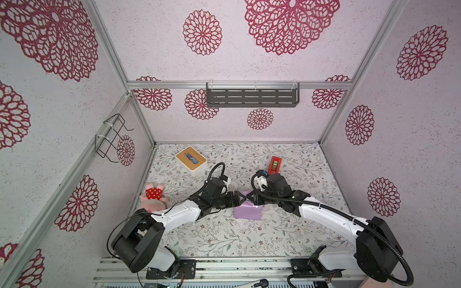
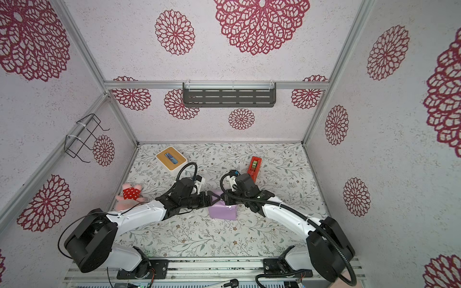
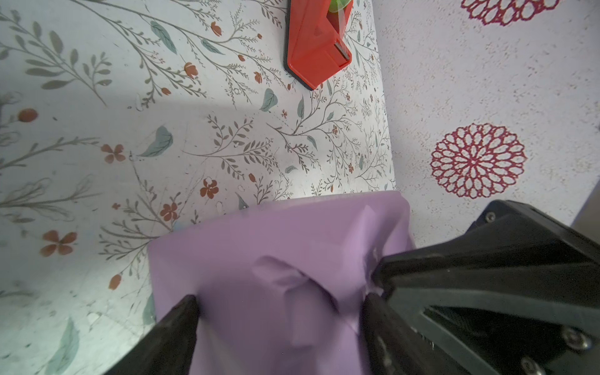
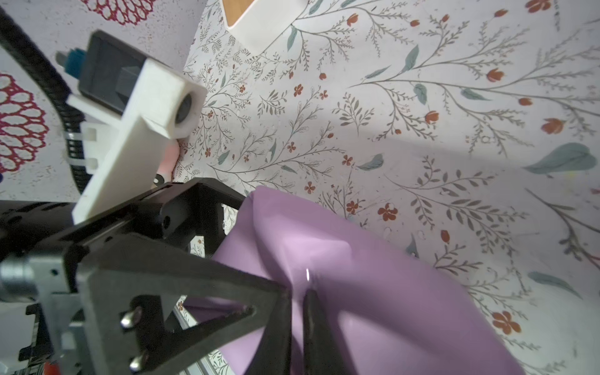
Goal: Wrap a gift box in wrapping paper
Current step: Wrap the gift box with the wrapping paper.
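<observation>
2 pincers (image 1: 243, 198) at lilac wrapping paper (image 1: 247, 212) parcel top; orientation unclear.

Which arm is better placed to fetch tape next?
Probably the right: the left gripper is holding the box. The tape dispenser lies nearer the right gripper, though that one pinches the wrapping paper.

The wrapping paper (image 1: 247, 210) covers the gift box near the middle of the surface (image 1: 224, 239). The left pincer (image 1: 240, 198) and right pincer (image 1: 250, 197) meet over its top from either side. Behind it, toward the back edge, stands the tape dispenser (image 1: 274, 165). The tissue box (image 1: 191, 158) sits near the back left corner. The plush toy (image 1: 154, 198) lies at the left edge.
</observation>
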Controlling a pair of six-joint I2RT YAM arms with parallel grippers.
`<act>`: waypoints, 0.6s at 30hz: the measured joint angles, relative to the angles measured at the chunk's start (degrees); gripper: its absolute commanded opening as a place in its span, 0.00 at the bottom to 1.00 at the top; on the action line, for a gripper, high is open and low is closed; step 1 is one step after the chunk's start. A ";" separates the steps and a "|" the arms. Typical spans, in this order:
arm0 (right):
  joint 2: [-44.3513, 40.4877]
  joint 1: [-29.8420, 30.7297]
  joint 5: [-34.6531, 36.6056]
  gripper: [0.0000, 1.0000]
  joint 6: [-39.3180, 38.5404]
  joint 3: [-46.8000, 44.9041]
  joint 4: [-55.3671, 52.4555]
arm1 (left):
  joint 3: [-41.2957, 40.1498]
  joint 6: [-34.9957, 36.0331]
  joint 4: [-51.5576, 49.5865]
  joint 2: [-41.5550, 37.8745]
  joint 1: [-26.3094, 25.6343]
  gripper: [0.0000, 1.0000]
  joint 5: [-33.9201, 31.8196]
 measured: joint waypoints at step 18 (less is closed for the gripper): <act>-9.99 1.38 0.17 0.10 1.42 -4.94 -6.51 | 0.76 0.66 -1.20 0.07 -0.04 0.81 -0.02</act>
